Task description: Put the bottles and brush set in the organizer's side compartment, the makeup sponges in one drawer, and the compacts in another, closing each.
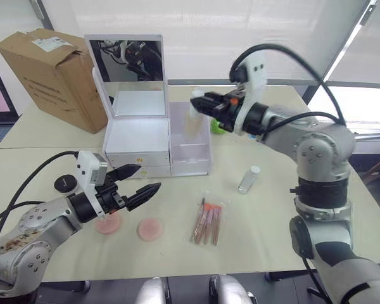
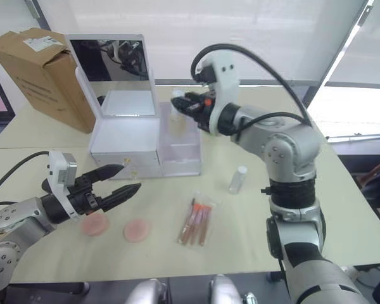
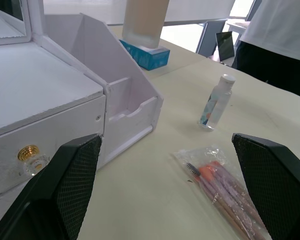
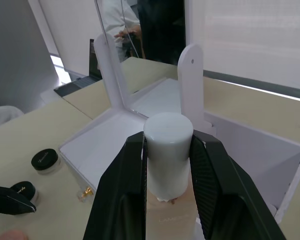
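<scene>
The right gripper [image 4: 167,165] is clenched on a white-capped bottle [image 4: 168,152], holding it upright above the organizer's [image 1: 139,136] side compartment [image 1: 190,149]. The left gripper [image 1: 139,183] hangs released over the bench [image 1: 266,221], near two pink makeup sponges [image 1: 151,228]. The bagged brush set [image 1: 207,221] and a small clear bottle [image 1: 248,179] lie on the bench, well apart from the organizer. Both drawers sit closed. Two black compacts [image 4: 44,160] rest left of the organizer; a cardboard box [image 1: 50,73] stands behind.

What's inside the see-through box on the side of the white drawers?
The side compartment looks bare at its front. The right gripper holds a beige bottle by its white cap above the compartment. The floor right under the bottle is hidden.
</scene>
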